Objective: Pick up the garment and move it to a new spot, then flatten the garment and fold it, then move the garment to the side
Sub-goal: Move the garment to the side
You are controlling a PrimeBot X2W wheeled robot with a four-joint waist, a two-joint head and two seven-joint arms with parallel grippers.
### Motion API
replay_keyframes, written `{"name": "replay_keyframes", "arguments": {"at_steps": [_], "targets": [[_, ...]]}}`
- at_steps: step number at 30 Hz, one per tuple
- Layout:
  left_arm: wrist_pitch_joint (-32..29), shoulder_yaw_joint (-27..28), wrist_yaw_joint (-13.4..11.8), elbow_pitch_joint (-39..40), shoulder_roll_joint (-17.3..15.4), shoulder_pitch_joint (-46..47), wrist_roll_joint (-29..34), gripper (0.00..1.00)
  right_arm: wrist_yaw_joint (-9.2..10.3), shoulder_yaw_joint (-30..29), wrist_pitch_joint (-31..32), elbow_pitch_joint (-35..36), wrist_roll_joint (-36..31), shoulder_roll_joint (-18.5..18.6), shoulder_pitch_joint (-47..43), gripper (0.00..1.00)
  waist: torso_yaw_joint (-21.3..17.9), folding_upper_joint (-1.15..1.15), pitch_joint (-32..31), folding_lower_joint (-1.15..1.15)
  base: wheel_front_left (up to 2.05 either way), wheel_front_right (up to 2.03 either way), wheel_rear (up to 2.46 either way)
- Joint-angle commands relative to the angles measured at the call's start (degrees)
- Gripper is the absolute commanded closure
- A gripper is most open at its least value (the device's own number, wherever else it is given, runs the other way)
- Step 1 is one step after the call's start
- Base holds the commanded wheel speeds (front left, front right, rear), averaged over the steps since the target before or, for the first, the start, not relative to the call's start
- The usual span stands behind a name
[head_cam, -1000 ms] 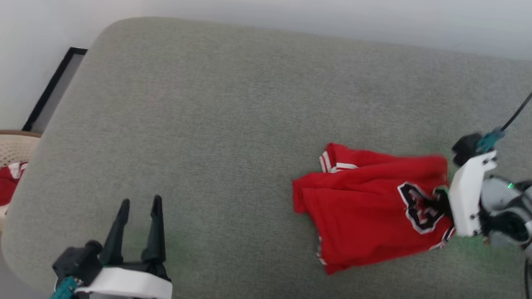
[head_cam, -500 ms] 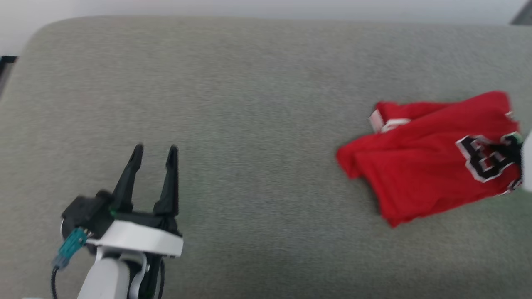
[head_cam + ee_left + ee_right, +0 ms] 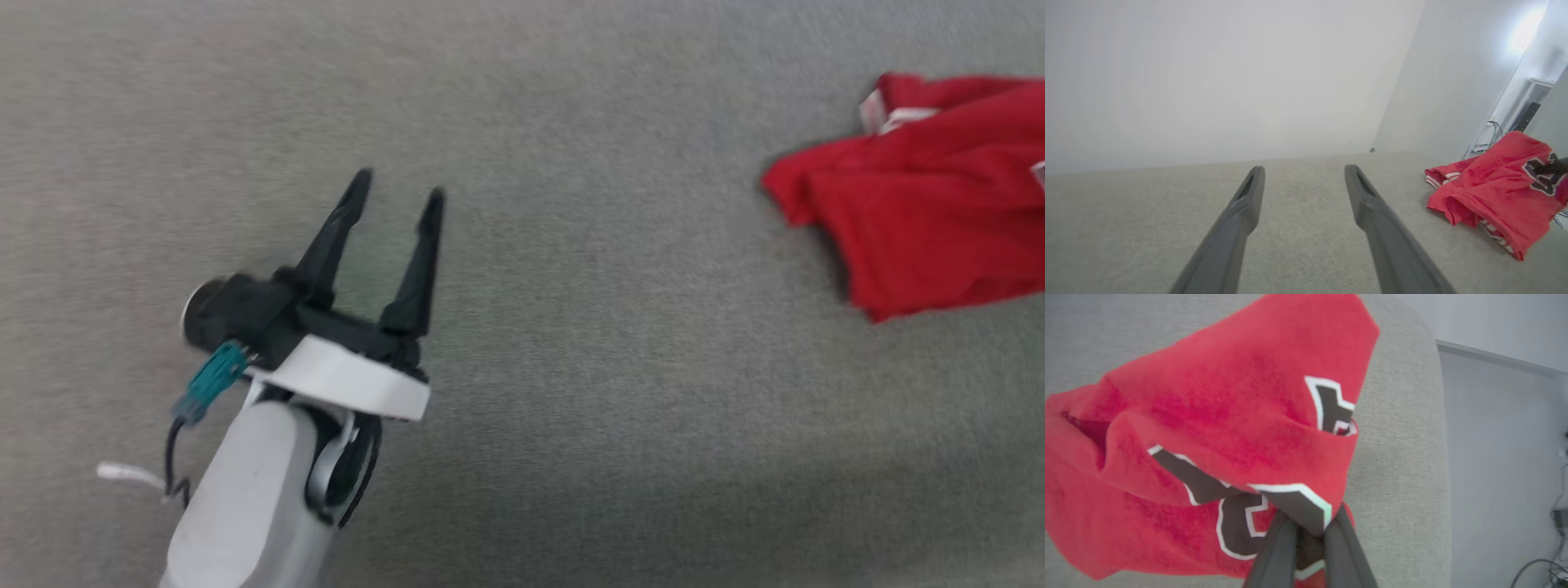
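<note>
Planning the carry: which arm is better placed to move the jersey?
Right: the right gripper is shut on the jersey by its number; the left gripper is open, apart from it.

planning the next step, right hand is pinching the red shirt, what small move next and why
Probably carry the garment toward the bare middle of the cushion: the right hand is shut on it, it is bunched near the cushion's end, and the open left hand hovers there.
</note>
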State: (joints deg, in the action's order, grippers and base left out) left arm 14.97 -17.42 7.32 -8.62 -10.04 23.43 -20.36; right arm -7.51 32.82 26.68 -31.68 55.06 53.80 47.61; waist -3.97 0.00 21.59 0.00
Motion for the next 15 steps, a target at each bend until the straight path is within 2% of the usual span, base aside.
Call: {"name": "replay_keyframes", "arguments": {"at_steps": [1, 10, 15], "targets": [[0.27, -0.68, 0.18, -0.27, -0.36, 1.54, 0.38, 0.0, 0.04, -0.13, -1.1, -0.92, -1.1, 0.73, 1.32, 1.0, -1.89, 0.0, 2.02, 0.0, 0.0, 0.0, 0.0], [0.27, -7.17, 0.18, -2.61, -1.01, 9.1, -0.36, 0.0, 0.04, 0.66, -8.49, -11.37, -10.33, 2.22, 8.35, 1.0, -3.5, 0.0, 6.06, 0.0, 0.0, 0.0, 0.0], [0.27, -8.85, 0.18, -3.22, -0.47, 11.76, -0.77, 0.0, 0.05, 1.35, -11.7, -17.8, -13.99, 0.86, 10.83, 1.0, -2.7, 0.0, 7.96, 0.0, 0.0, 0.0, 0.0]]}}
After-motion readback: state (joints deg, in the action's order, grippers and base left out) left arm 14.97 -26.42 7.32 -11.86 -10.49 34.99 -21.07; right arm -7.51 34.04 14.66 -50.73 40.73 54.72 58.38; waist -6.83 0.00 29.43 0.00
